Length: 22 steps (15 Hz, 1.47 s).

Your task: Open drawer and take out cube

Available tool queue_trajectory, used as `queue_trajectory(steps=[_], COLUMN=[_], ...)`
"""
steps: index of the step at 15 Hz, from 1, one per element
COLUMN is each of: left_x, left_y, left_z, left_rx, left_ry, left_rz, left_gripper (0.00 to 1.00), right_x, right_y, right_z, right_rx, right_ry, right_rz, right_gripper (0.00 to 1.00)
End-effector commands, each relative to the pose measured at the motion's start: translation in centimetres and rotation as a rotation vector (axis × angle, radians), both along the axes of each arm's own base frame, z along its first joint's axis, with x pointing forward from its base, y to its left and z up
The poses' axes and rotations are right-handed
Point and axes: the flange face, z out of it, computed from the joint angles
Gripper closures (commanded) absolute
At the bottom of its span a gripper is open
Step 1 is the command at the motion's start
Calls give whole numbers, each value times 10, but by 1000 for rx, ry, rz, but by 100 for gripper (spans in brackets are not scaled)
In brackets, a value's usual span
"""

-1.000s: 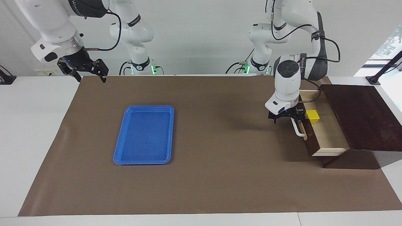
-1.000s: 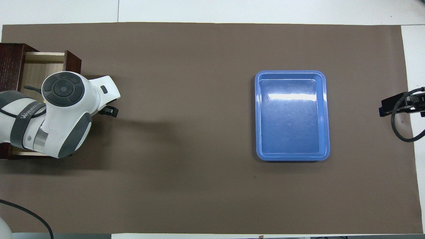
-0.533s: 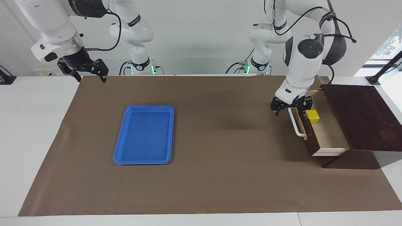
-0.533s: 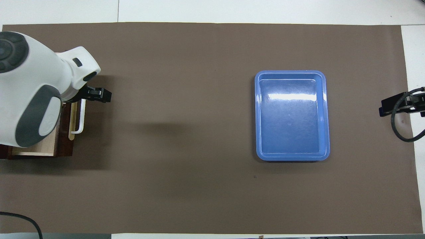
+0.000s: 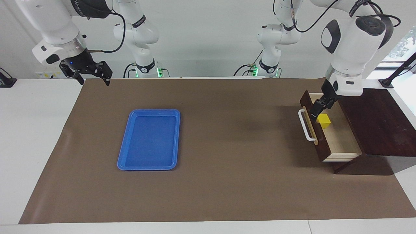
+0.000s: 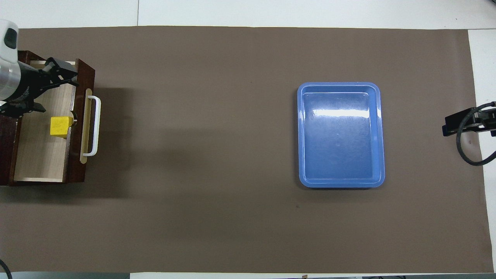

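The dark brown drawer (image 5: pixel 321 143) (image 6: pixel 38 155) stands pulled out of its dark box (image 5: pixel 373 120) at the left arm's end of the table. Its white bar handle (image 5: pixel 305 126) (image 6: pixel 95 126) is free. On the pale wood floor inside, close to the front panel, sits the small yellow cube (image 5: pixel 323 120) (image 6: pixel 61 126). My left gripper (image 5: pixel 317 111) (image 6: pixel 56 95) hangs open over the drawer, high above the cube and slightly farther from the robots, holding nothing. My right gripper (image 5: pixel 93 79) (image 6: pixel 451 126) waits open and raised over the mat's edge at the right arm's end.
A flat blue tray (image 5: pixel 123 156) (image 6: pixel 379 135) lies on the brown mat (image 5: pixel 227 146) toward the right arm's end. The dark box reaches the table's edge at the left arm's end.
My left arm has risen from the drawer's handle and swung over the open drawer, uncovering the cube in the overhead view. The drawer and the right arm have not moved.
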Motion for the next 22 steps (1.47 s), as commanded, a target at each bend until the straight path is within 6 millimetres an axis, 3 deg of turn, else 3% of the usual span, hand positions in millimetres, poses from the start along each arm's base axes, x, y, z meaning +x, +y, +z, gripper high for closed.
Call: queue_trajectory(steps=[1,7,12,17,22], left_x=[2,-35,-27,-18,-19], left_y=[34,89,96,87,86], left_z=[-1,-40,-64,-76,-91], left_rx=[-42,-50,-74,-85,-82], left_ry=[-4,80,72,50,59], left_rz=[258,594,816,861,861], left_gripper=[0,0,0,0,0], right_x=[1,0,-9,-19,-36], right_y=[-4,-1,-3,4,17], right_z=[0,-1,-11,-22,-38], right_rx=[6,7,28,80,146], right_ry=[1,13,43,63,116], right_rz=[21,27,28,-2,-174], right_gripper=[0,0,0,0,0])
